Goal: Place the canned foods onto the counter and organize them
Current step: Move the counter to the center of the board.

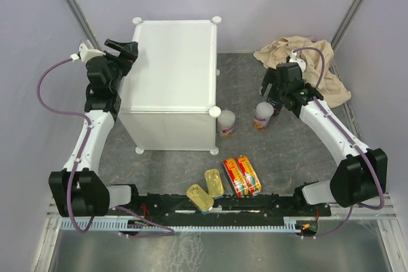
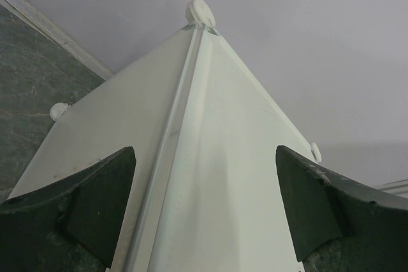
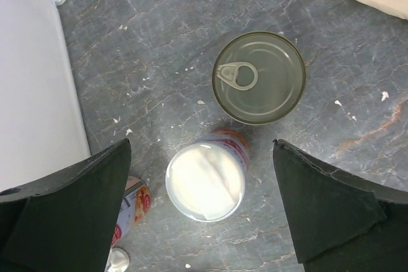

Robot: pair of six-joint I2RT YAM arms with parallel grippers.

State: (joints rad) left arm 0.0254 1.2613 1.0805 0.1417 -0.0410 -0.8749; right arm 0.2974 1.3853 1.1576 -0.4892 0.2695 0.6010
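Right pincer [image 3: 201, 149]: released, jaws wide, grasping nothing; poised over white can [image 3: 205, 181], lower centre of wrist view. Pull-tab can [image 3: 259, 76] just above it in frame; second white can [image 3: 131, 211] lower left, half hidden by a finger. Left pincer [image 2: 204, 211]: released, empty, jaws astride an edge of the counter [image 2: 210, 157], apparently not touching it. Overhead view, lower centre: gold tins [image 1: 214, 183] and red tins [image 1: 249, 174] flat on the table [image 1: 306, 151]. None on the counter. Progress judged nil: all seven to lift and arrange.
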